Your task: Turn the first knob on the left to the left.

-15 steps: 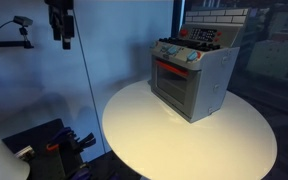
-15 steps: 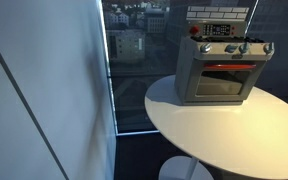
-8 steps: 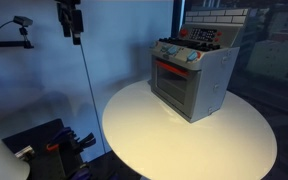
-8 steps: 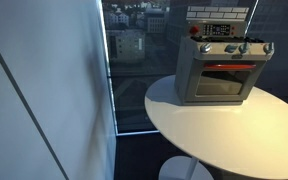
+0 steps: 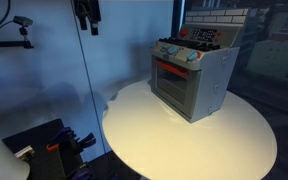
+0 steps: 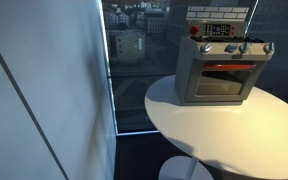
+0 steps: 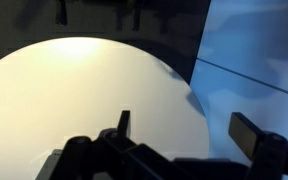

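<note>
A grey toy oven stands on a round white table; it also shows in an exterior view. A row of knobs runs along its top front, with the leftmost knob at the end, also seen in an exterior view. My gripper hangs high at the top left, far from the oven, above the table's left side. In the wrist view my gripper is open and empty, its two fingers spread over the table's edge.
A thin dark seam runs down the wall left of the table. A dark stand with clamps sits on the floor at the lower left. A light wall panel and a window lie beside the table.
My gripper has moved to the right along the top of the exterior view, toward the table. The oven has not moved.
</note>
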You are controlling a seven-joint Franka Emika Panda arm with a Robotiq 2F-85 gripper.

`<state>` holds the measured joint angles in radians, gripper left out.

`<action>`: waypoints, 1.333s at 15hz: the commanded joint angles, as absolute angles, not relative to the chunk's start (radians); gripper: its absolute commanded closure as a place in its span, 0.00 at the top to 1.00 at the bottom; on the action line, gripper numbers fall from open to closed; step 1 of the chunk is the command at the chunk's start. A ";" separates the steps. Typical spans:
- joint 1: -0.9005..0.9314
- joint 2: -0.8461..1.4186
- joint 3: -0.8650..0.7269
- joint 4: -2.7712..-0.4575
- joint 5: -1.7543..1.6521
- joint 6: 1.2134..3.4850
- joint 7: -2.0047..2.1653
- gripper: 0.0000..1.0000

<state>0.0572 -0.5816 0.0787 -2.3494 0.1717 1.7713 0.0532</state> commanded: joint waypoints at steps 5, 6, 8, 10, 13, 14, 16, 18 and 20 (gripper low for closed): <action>0.033 -0.373 0.099 -2.135 0.079 1.796 0.144 1.00; 0.033 -0.348 0.099 -2.115 0.070 1.803 0.154 1.00; 0.034 -0.301 0.101 -2.078 0.048 1.823 0.179 1.00; 0.035 -0.259 0.099 -2.045 0.033 1.843 0.203 1.00; 0.038 -0.201 0.099 -2.010 0.014 1.892 0.241 1.00; 0.040 -0.185 0.100 -2.004 0.006 1.912 0.255 1.00; 0.041 -0.159 0.103 -2.000 -0.018 1.963 0.297 1.00; 0.042 -0.140 0.104 -2.002 -0.041 2.014 0.333 1.00; 0.043 -0.124 0.105 -2.003 -0.060 2.045 0.363 1.00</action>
